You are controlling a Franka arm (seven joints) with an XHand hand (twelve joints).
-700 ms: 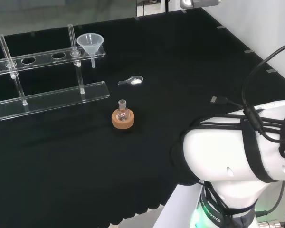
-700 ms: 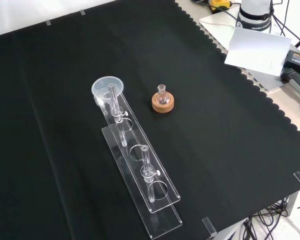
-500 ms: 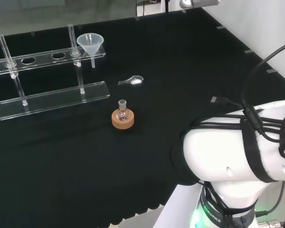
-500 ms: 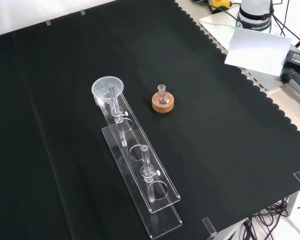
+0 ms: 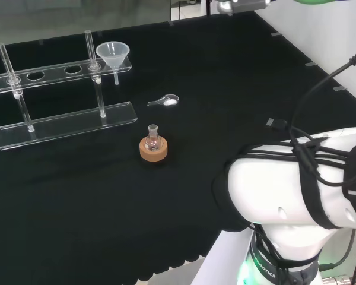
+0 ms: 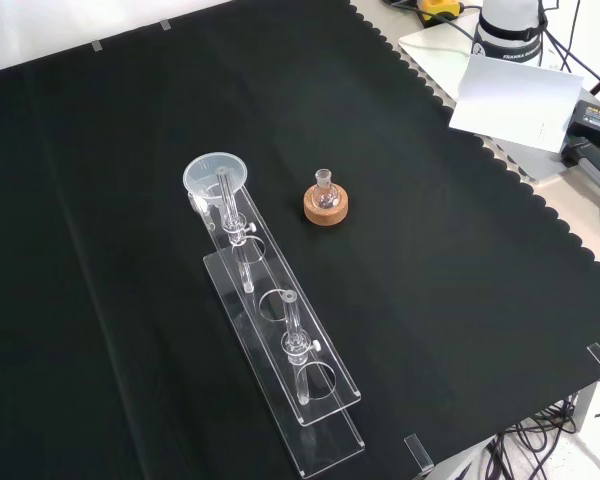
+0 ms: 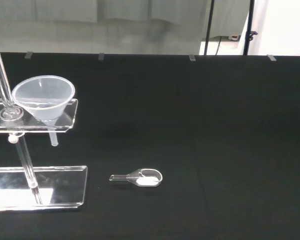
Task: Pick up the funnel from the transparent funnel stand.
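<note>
A clear funnel (image 5: 113, 54) sits in the end hole of the transparent stand's upper shelf, its stem hanging down through it. The stand (image 5: 65, 123) is a long clear rack with two upright rods and several round holes. In the front view the funnel (image 6: 216, 178) is at the far end of the stand (image 6: 330, 445). The wrist view looks across the cloth at the funnel (image 7: 44, 98) and the stand's base (image 7: 55, 185) from some way off.
A small round flask (image 6: 326, 203) on a cork ring (image 5: 153, 146) stands in front of the stand. A clear scoop with white powder (image 5: 165, 101) lies on the cloth near the funnel (image 7: 140, 177). The arm's white link (image 5: 296, 184) rises at the head view's right.
In the head view the arm's white link and its cables have shifted slightly. The funnel, stand, flask and scoop have not moved.
</note>
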